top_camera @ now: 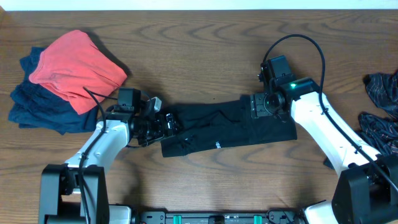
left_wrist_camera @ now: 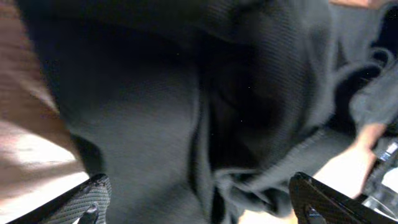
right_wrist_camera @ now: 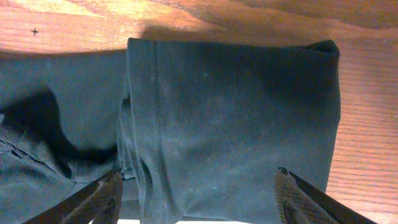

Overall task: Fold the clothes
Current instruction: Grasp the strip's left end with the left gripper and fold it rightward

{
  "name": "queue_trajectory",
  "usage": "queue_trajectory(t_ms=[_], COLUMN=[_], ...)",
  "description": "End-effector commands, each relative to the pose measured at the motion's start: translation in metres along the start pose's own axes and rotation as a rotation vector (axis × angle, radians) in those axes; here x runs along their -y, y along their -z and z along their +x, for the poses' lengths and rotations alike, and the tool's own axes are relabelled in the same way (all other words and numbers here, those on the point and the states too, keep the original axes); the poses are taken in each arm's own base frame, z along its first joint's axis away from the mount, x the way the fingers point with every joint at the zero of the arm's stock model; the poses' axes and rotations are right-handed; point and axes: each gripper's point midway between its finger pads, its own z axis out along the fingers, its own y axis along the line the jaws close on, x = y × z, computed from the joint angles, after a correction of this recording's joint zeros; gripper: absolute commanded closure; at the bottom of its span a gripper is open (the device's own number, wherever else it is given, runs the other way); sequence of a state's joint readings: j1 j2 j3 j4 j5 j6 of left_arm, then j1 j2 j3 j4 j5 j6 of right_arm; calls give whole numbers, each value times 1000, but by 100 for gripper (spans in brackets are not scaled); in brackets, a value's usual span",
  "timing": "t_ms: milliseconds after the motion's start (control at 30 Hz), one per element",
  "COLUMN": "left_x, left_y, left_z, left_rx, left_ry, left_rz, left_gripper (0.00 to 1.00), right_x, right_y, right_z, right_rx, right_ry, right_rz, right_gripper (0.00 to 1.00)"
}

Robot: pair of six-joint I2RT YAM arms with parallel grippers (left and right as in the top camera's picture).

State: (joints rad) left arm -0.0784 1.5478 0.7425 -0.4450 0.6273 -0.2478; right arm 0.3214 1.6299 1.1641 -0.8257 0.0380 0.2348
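A black garment (top_camera: 224, 127) lies stretched flat across the middle of the wooden table. My left gripper (top_camera: 163, 123) is open at its left end, its fingers spread either side of the bunched dark cloth (left_wrist_camera: 205, 124). My right gripper (top_camera: 260, 106) is open over the garment's right end, where a folded-over panel with a stitched hem (right_wrist_camera: 230, 118) lies between the fingers. Neither gripper has cloth pinched.
A stack of folded clothes sits at the far left, a red piece (top_camera: 78, 65) on top of navy ones (top_camera: 43, 109). A heap of dark patterned clothes (top_camera: 380, 106) lies at the right edge. Bare wood (top_camera: 199, 50) fills the back.
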Motion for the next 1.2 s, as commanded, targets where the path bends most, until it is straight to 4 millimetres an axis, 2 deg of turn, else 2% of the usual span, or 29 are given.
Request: queue_trajectory(t_ms=[0, 233, 433, 567, 633, 700, 800, 900, 1000, 1100, 1167], left_x=[-10, -3, -10, -13, -12, -8, -3, -1, -1, 0, 1], left_y=[-10, -26, -39, -46, -47, -48, -48, -49, -48, -49, -49], left_z=[3, 7, 14, 15, 13, 9, 4, 1, 0, -2, -4], left_rx=[-12, -42, -81, -94, -88, -74, -55, -43, -40, -31, -25], left_ry=[5, -28, 43, 61, 53, 39, 23, 15, 12, -2, -15], left_rz=[-61, -58, -74, -76, -71, -60, -33, -26, -25, -21, -17], left_gripper=[7, 6, 10, 25, 40, 50, 59, 64, 73, 86, 90], right_x=[4, 4, 4, 4, 4, 4, 4, 4, 4, 4, 4], right_y=[-1, -1, -1, -1, -1, -1, -1, -1, -1, -1, -1], right_z=[-2, -1, -1, -1, -1, -1, -1, -1, -1, -1, -1], right_rx=[0, -3, -3, -3, -3, -3, -3, -3, -3, -2, -3], right_ry=[-11, -10, -10, -10, -10, -10, -11, -11, -11, -11, -11], right_rz=[13, 14, 14, 14, 14, 14, 14, 14, 14, 14, 14], right_gripper=[24, 24, 25, 24, 24, 24, 24, 24, 24, 24, 24])
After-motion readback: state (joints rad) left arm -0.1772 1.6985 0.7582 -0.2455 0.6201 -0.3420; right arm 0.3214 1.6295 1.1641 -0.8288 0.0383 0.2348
